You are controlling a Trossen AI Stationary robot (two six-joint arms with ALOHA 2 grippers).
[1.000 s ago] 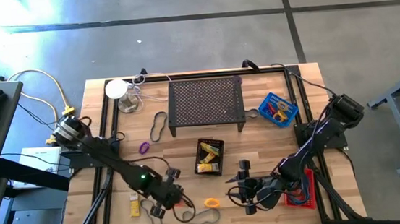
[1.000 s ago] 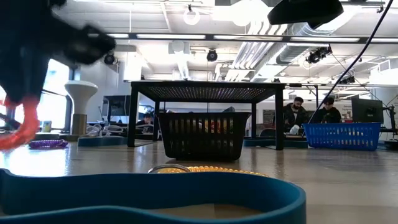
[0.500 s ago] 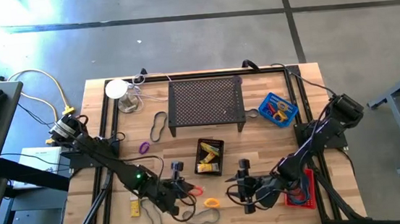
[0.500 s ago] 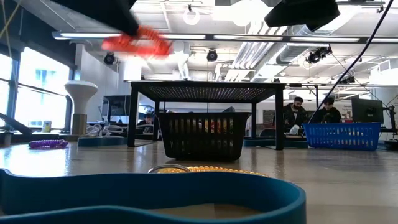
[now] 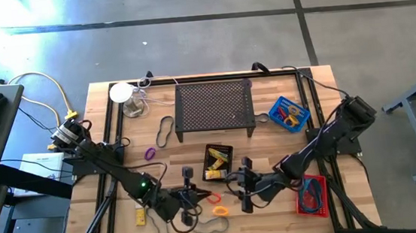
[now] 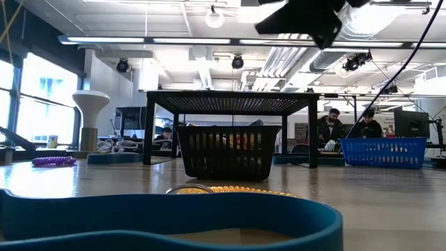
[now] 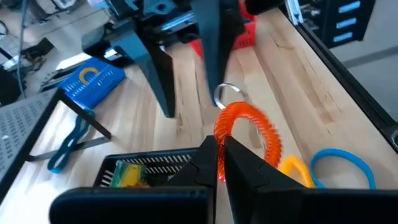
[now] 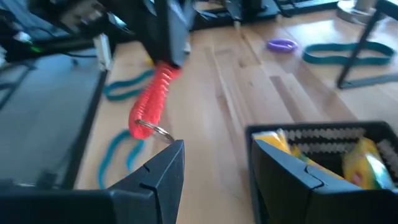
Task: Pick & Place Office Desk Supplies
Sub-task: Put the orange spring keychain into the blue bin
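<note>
Left gripper [image 7: 219, 163]: clamped narrow on the red coil ring [image 7: 249, 127], which is held in the air near the black mesh basket [image 5: 217, 163], probably for a handover or a drop.
Right gripper [image 8: 214, 163]: fingers set apart, nothing between them, aimed at the ring just ahead, seemingly to receive it.
Other supplies: yellow packets [image 5: 215, 161] are kept in the black basket; a purple ring [image 5: 150, 153] lies apart.
Surface: a pale wooden table [image 5: 271, 145].
Room: an open workshop is seen, with seated people far behind.
</note>
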